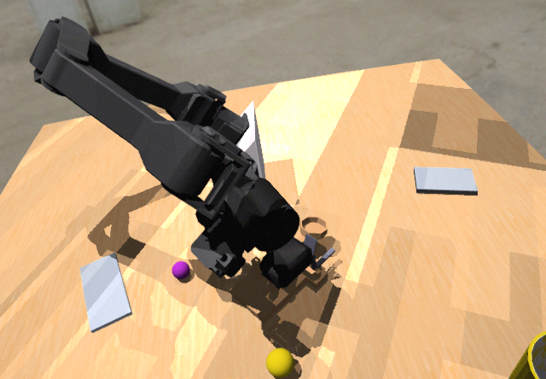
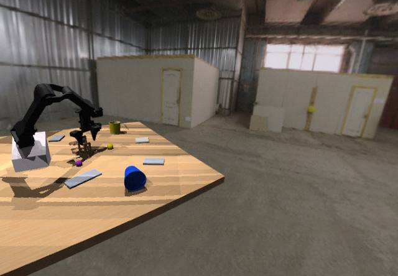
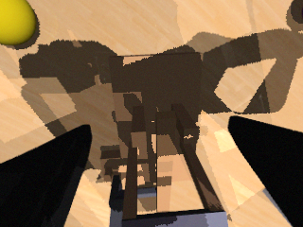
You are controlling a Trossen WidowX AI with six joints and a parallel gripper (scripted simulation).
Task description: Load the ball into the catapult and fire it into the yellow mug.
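My gripper (image 1: 252, 264) (image 2: 86, 137) (image 3: 161, 127) is open and empty, pointing down just above the wooden catapult (image 2: 84, 147) (image 3: 158, 142). In the wrist view the catapult lies between my two dark fingers, in shadow. In the top view the arm hides most of it; its round cup (image 1: 314, 226) and some grey parts beside it show. A yellow ball (image 1: 279, 361) (image 2: 109, 145) (image 3: 13, 21) lies on the table in front of the catapult. A purple ball (image 1: 180, 269) (image 2: 78, 163) lies to its left. The yellow mug (image 1: 536, 357) (image 2: 114, 127) stands upright farther off.
A blue cup (image 2: 135, 178) lies on its side. Flat grey plates (image 1: 445, 179) (image 1: 104, 291) (image 2: 153, 161) (image 2: 141, 140) lie scattered on the wooden table (image 1: 397, 277). The arm's white base block (image 2: 30, 155) (image 1: 253, 141) stands behind the catapult.
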